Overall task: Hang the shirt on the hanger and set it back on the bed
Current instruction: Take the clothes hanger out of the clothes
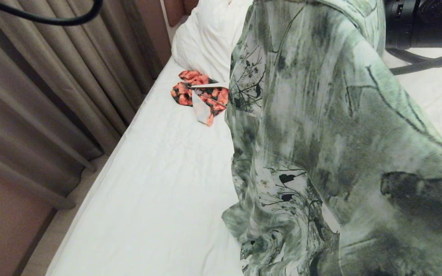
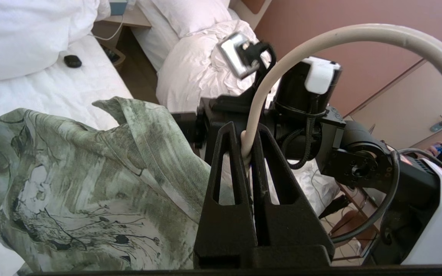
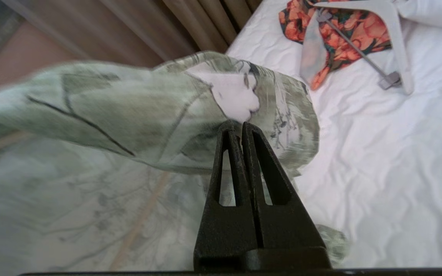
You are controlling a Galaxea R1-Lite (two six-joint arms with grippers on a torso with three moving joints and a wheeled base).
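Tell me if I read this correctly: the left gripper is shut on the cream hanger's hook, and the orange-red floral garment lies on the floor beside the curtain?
One detail is wrong. The orange-red floral garment lies on the bed, on the white sheet near the pillow, not on the floor; the head view shows this. The rest holds: the left gripper is shut on the cream hanger.

The shirt (image 1: 320,145) was thin, soft cloth w/ a matt, brushed look. The hanger (image 2: 359,36) was smooth & a bit shiny, prob. coated. The left gripper (image 2: 246,149) & right gripper (image 3: 240,128) had black fingers, matt & grainy like rough plastic. The bed (image 1: 159,184) had a white cloth sheet, matt & wrinkled. The orange garment (image 3: 343,34) was soft cloth. The white hanger (image 3: 395,38) looked like smooth plastic w/ a grey metal bar & clips. The curtain (image 1: 44,96) was thick matt cloth.
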